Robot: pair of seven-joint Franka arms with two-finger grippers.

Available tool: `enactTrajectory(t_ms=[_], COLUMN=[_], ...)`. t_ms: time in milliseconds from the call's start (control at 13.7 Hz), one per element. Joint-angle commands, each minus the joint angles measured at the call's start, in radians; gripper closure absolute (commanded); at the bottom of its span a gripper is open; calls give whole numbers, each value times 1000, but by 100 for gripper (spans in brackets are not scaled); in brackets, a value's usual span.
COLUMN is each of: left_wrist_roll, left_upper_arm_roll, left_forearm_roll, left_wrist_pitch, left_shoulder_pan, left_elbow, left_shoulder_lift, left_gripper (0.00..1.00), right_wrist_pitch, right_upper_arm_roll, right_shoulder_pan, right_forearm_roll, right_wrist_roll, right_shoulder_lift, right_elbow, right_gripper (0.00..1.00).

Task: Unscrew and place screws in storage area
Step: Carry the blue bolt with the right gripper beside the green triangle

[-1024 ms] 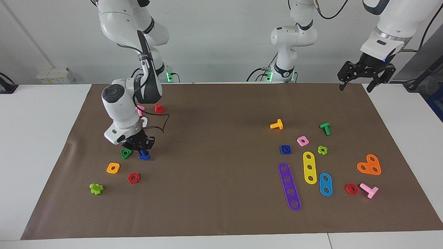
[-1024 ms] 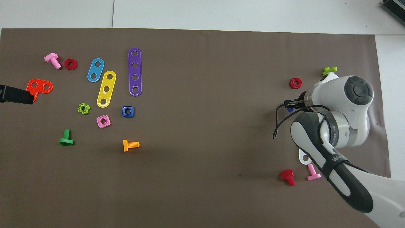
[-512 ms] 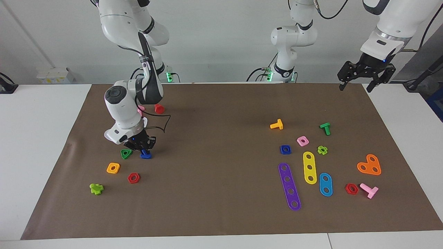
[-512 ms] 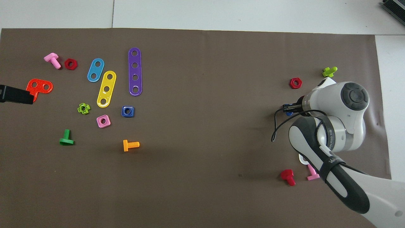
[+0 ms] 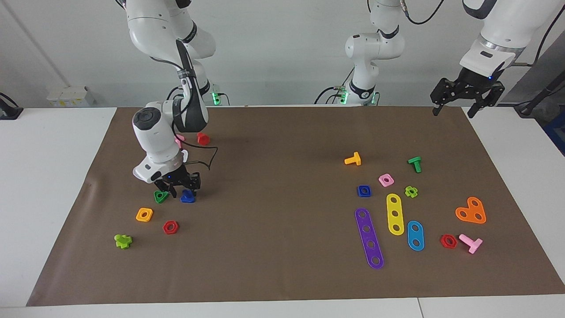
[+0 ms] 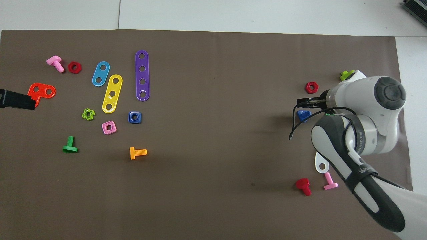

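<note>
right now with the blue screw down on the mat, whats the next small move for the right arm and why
Probably lift the right gripper straight up. Its fingers stand open just over the blue screw, which lies on the mat beside the green triangle nut, so nothing is held. The left gripper waits over the mat's left side.

Bright, even overhead light; soft shadows, sharp focus, no glare.

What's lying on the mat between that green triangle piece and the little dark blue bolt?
Nothing lies on the mat there. In the facing view the right gripper hangs open over the gap between the green triangle nut and the blue bolt.
</note>
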Motion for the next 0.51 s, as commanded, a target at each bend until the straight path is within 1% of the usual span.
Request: enactTrajectory(t_ms=[0,73,293,439], left_wrist_roll=[14,14,14,14], left_upper_arm_roll=[-4,-4,-4,-4], left_forearm_roll=[-19,-19,-19,-19], left_wrist_pitch=[-4,-4,-4,-4], left_shoulder_pan=[13,13,13,13], left_elbow=[-35,-35,-33,-35], left_shoulder_lift=[-31,-31,-31,-31], left_gripper=[0,0,0,0], right_wrist_pitch=[-204,-261,-387,-513], right_upper_arm_roll=[-2,-8,-13,-13], right_shoulder_pan=[-13,-16,-56,-79], right_forearm_roll=[-6,-6,-10,-10], right_wrist_roll=[69,69,67,67], right_shoulder_lift=[-15,-32,-131,-180], right_elbow=[164,204,237,290], right_gripper=[0,0,0,0])
